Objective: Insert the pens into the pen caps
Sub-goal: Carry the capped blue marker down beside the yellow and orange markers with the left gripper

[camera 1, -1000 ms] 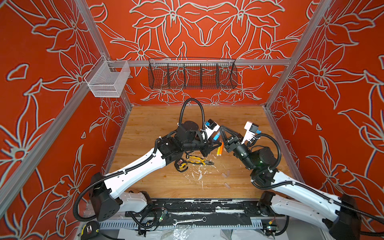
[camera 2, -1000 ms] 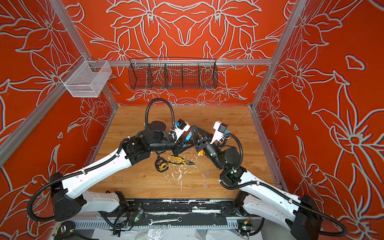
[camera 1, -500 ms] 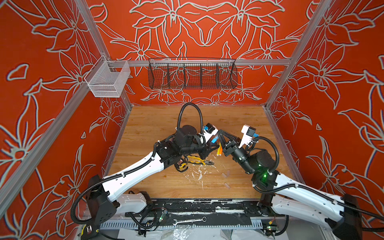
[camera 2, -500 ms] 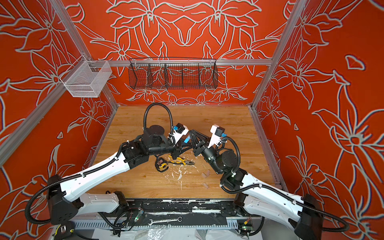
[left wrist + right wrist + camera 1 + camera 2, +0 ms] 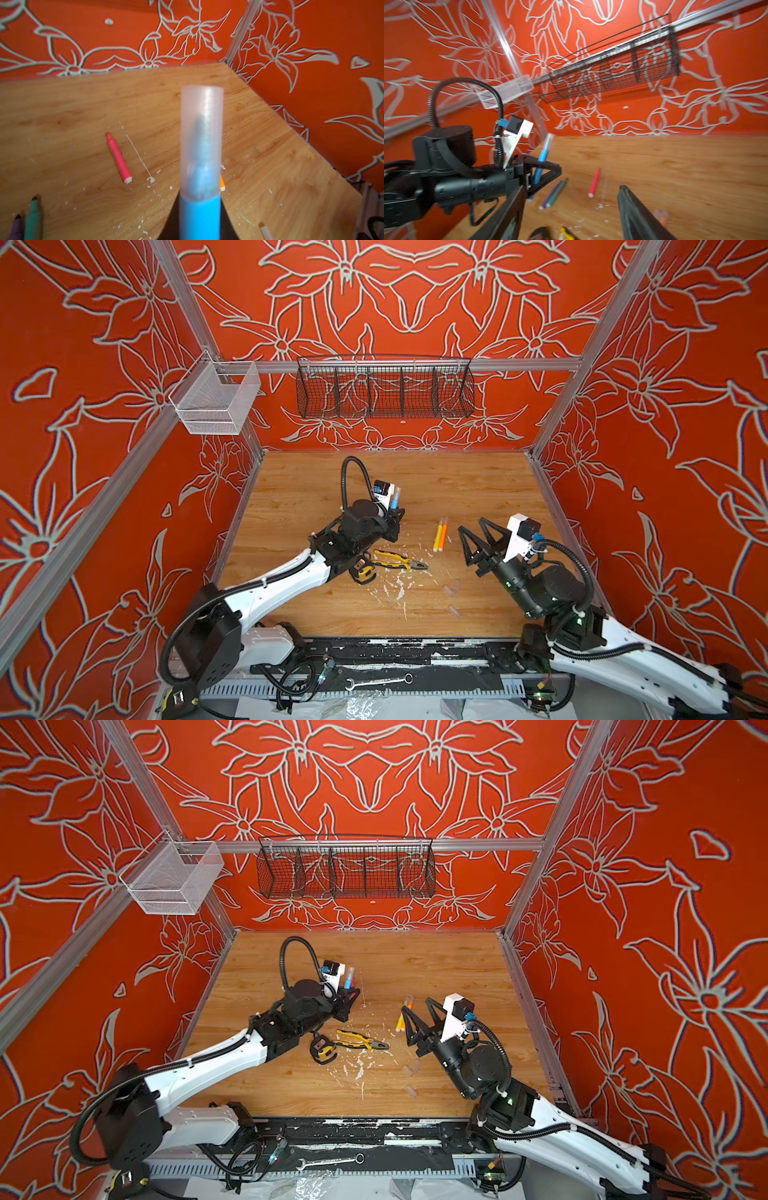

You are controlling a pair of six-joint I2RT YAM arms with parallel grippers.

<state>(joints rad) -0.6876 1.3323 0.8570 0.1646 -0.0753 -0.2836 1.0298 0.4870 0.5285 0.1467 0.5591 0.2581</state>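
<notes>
The blue pen stands upright in the left gripper, whose jaws are clamped on its barrel. One clear cap sits over its tip. It is one of six pens in sight. Two more, the yellow pen and the orange pen, lie side by side on the wooden table. They are just beside the right gripper, whose jaws stand wide apart and hold nothing. Whether these two pens are capped is hard to tell.

The other three lie uncapped on the table near the left gripper. The pink pen lies alone, and the green pen and purple pen lie together.

Three loose caps rest near the right arm: a pair of caps close together and a single cap nearer the front edge. One pair of pliers lies between the arms among white flecks. Two baskets hang on the walls, a black basket and a white basket.
</notes>
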